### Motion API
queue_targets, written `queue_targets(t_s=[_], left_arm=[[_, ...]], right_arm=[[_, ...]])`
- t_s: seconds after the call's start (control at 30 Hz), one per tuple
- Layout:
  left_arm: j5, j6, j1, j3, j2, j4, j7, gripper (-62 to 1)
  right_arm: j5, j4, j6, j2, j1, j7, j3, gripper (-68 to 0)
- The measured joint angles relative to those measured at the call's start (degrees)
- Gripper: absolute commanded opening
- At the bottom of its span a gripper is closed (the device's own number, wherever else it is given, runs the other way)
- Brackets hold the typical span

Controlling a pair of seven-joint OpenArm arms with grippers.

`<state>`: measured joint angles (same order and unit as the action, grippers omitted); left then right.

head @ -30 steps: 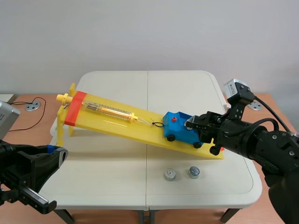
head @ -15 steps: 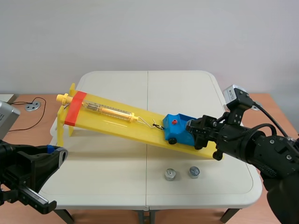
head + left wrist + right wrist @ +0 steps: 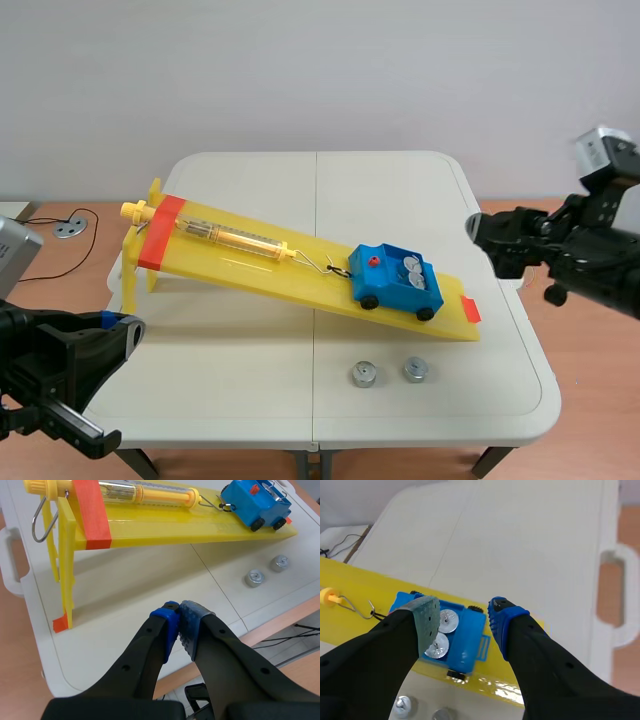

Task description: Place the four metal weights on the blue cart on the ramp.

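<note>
The blue cart (image 3: pixel 383 283) rests low on the yellow ramp (image 3: pixel 250 272), hooked to a spring scale (image 3: pixel 235 238). Two metal weights (image 3: pixel 408 268) lie in its tray, seen from above as two discs (image 3: pixel 447 621) in the cart (image 3: pixel 469 636). Two more weights (image 3: pixel 362 375) (image 3: pixel 415 370) stand on the table in front of the ramp. My right gripper (image 3: pixel 488 245) hangs open in the air to the cart's right, holding nothing (image 3: pixel 462 617). Near the table's front left corner, my left gripper (image 3: pixel 180 622) is shut on nothing, far from the cart (image 3: pixel 255 505).
The ramp's raised end stands on yellow legs (image 3: pixel 62 575) at the left with an orange band (image 3: pixel 160 232). The white folding table (image 3: pixel 250 400) has a seam down its middle. A round grey fitting with a cable (image 3: pixel 70 227) lies on the wooden surface at the far left.
My right gripper has pulled back from the cart, up and to the right. Two weights now show in the cart's tray. The left arm has not moved.
</note>
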<state>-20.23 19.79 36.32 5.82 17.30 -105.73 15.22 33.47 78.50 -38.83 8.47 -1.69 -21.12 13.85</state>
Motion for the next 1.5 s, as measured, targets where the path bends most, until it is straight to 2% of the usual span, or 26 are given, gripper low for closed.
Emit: queue_targets(t_s=[0.17,0.3,0.53,0.73,0.9,1.13,1.27,1.5], left_arm=[[0.0,0.0,0.0,0.0,0.0,0.0,0.0,-58.3],[0.0,0.0,0.0,0.0,0.0,0.0,0.0,-58.3],[0.0,0.0,0.0,0.0,0.0,0.0,0.0,-58.3],[0.0,0.0,-0.1,0.0,0.0,0.0,0.0,-58.3],[0.0,0.0,-0.5,0.0,0.0,0.0,0.0,-58.3],[0.0,0.0,-1.1,0.0,0.0,0.0,0.0,-58.3],[0.0,0.0,-1.1,0.0,0.0,0.0,0.0,-58.3],[0.0,0.0,-1.1,0.0,0.0,0.0,0.0,-58.3]], right_arm=[[0.0,8.4,-0.7,5.3,-5.5,0.0,0.0,-42.8],[0.0,15.0,-1.0,8.2,-11.4,-0.4,0.0,-42.8],[0.0,23.6,-1.1,9.2,-21.3,-2.4,-0.1,-42.9],[-2.9,23.7,-1.1,9.1,-24.2,-2.8,-0.3,-42.9],[-9.3,23.7,-0.5,9.0,-23.9,-1.8,-5.0,-42.9],[-19.1,23.5,4.2,6.2,-23.4,1.7,-15.4,-42.9],[-21.6,20.6,7.0,3.5,-21.7,2.7,-19.2,-42.9],[-24.5,10.5,10.6,-0.6,-15.9,4.7,-23.8,-42.9]])
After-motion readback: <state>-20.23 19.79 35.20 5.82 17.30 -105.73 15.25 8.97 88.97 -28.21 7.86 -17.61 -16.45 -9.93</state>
